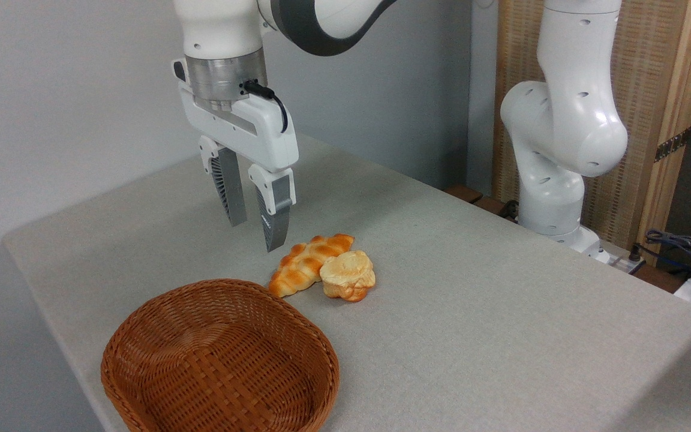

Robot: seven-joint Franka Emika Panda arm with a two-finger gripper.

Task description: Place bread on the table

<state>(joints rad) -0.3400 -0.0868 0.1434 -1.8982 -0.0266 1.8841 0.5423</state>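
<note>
Two grey fingers [230, 195] of your gripper [258, 231] hang point-down above the worktop [501, 288], jaws wide open and holding nothing. Just below and to the right of the jaws you have the bread [305, 265] lying flat on the grey worktop, with a small round bun [348, 276] touching its right side. Further below the jaws, at the near left edge, your wicker basket [219, 360] sits with nothing in it, close beside the loaf's lower end.
</note>
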